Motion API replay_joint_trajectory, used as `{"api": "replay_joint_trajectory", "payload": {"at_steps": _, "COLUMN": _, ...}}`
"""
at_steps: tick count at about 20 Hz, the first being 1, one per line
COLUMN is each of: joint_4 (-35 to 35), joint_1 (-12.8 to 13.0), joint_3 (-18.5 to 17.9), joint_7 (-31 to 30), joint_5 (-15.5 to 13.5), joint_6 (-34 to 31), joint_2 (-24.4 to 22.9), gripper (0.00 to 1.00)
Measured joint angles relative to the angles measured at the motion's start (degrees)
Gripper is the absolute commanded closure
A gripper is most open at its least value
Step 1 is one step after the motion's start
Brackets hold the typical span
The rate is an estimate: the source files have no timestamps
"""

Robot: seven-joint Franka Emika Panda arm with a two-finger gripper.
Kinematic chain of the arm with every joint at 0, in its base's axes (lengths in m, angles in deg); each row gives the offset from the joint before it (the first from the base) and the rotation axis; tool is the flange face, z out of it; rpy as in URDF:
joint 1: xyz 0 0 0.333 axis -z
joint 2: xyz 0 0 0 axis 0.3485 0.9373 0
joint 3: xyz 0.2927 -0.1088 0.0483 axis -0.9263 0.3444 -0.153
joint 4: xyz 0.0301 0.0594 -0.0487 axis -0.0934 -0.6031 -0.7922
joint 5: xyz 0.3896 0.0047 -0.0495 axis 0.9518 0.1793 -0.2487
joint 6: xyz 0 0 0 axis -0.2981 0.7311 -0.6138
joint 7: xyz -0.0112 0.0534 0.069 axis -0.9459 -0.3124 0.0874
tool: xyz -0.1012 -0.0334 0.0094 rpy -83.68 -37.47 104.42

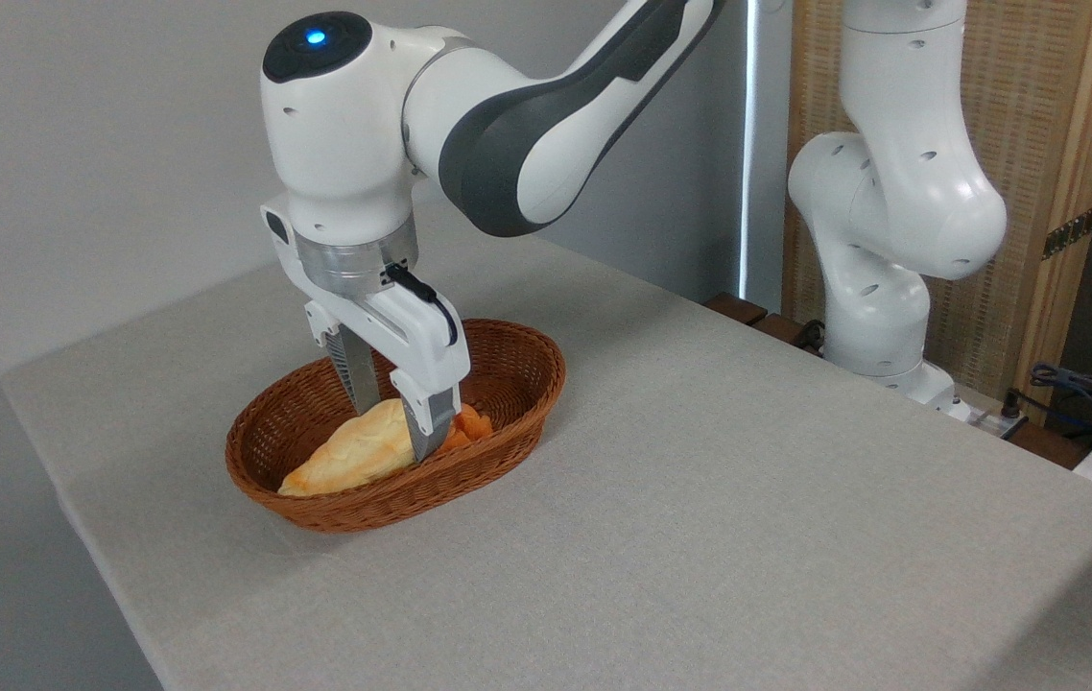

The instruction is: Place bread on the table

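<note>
Gripper [395, 419] astride bread [354, 456], in basket [508, 384]

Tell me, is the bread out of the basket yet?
Not yet. The claw has reached down into the basket, and its two fingers sit on either side of the bread's right end, only starting to close. The bread is in the basket beside the orange pieces, its left end resting low. Left to do: grip it, lift it out and set it on the table.
</note>
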State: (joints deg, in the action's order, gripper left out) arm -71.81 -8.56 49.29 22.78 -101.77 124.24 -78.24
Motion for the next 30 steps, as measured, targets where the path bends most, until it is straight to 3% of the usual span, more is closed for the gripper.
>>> {"api": "replay_joint_trajectory", "payload": {"at_steps": 18, "joint_4": 0.39, "joint_1": -0.54, "joint_3": -0.40, "joint_7": 0.01, "joint_5": 0.00, "joint_6": -0.21, "joint_2": -0.84, "gripper": 0.63}}
{"api": "replay_joint_trajectory", "payload": {"at_steps": 23, "joint_4": 2.77, "joint_1": -1.40, "joint_3": -3.26, "joint_7": 0.09, "joint_5": -0.01, "joint_6": -6.57, "joint_2": -3.10, "gripper": 0.63}}
{"api": "replay_joint_trajectory", "payload": {"at_steps": 30, "joint_4": 5.11, "joint_1": -1.51, "joint_3": -6.60, "joint_7": 1.26, "joint_5": -1.70, "joint_6": -8.44, "joint_2": -3.45, "gripper": 0.57}}
